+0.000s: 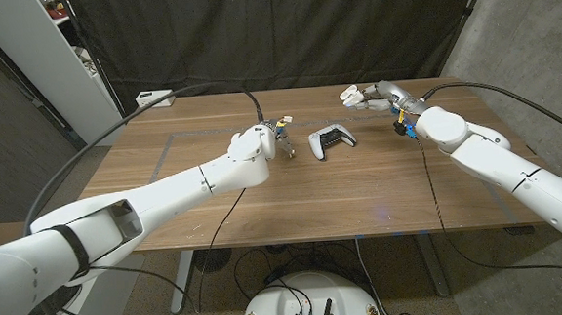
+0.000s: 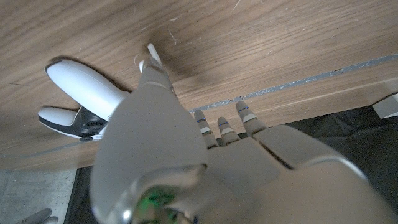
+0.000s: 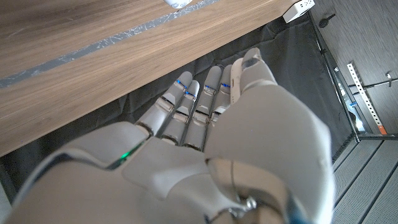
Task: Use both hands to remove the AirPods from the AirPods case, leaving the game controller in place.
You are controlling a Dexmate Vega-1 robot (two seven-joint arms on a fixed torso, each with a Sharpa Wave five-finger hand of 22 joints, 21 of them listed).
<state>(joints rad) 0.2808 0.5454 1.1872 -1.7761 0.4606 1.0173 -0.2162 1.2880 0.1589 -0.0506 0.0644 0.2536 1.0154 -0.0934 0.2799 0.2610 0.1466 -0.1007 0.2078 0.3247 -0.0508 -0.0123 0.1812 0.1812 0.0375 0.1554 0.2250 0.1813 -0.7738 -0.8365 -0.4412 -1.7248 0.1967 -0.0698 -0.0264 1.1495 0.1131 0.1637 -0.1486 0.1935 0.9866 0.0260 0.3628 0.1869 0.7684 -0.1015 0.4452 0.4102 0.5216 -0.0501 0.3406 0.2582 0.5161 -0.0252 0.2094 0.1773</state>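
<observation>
My left hand (image 1: 282, 138) hovers just left of the game controller (image 1: 331, 140) on the bench (image 1: 381, 190), seemingly pinching a small white AirPod (image 2: 152, 53), while my right hand (image 1: 370, 95), well right of it, holds something white I cannot identify.

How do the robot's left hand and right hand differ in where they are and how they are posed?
The left hand sits near the table's middle, just left of the game controller; the right hand is at the far edge, away from the controller. In the wrist views, the left hand's fingers are curled in with a small white earbud at one fingertip, while the right hand's fingers stretch out straight, holding something white. Both are white.
</observation>
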